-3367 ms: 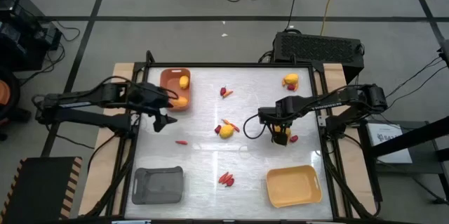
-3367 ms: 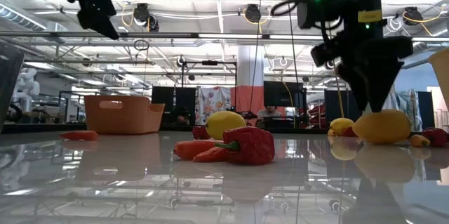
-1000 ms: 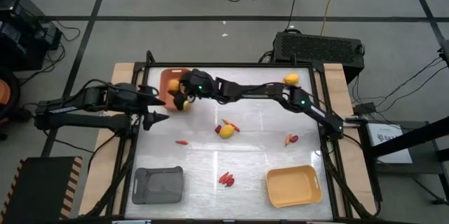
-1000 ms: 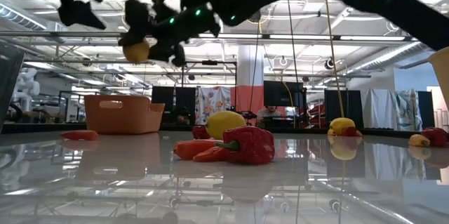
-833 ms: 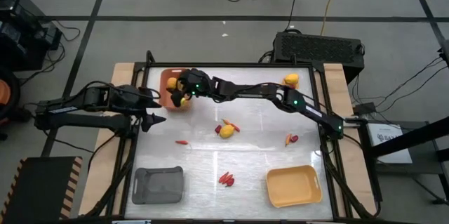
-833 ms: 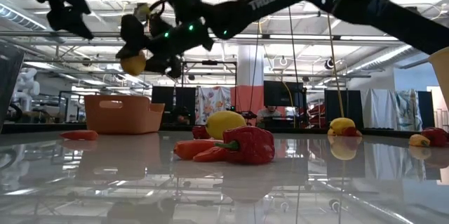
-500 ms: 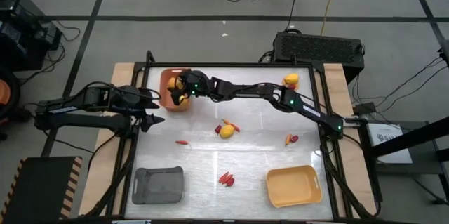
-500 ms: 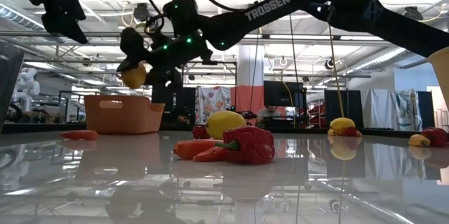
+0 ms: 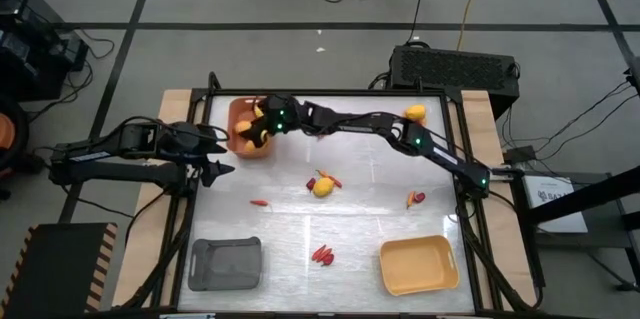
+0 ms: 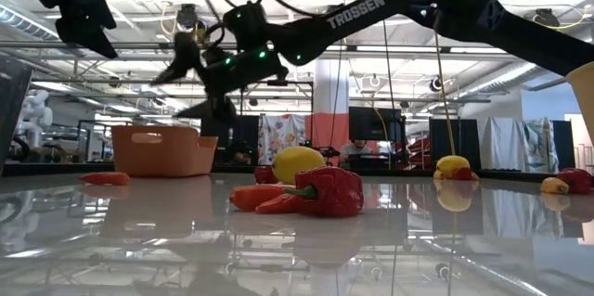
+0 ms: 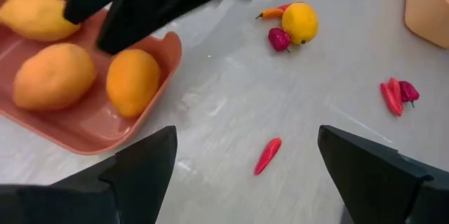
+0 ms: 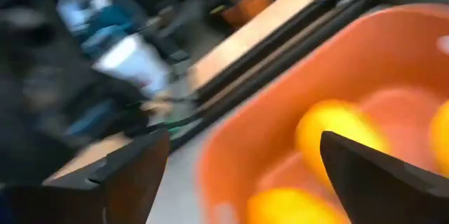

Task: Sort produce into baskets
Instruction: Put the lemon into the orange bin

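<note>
Orange tray (image 9: 240,119) lies directly below the right gripper (image 10: 200,78), jaws spread wide, empty; three fruits (image 11: 132,80) rest in it. Left gripper (image 9: 222,156), jaws likewise wide, empty, hovers beside the tray.

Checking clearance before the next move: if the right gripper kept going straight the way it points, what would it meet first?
Probably the fruits in the orange tray. The open right gripper hovers above it, pointing into it; depth is uncertain.

Overhead, table-level, two wrist views
</note>
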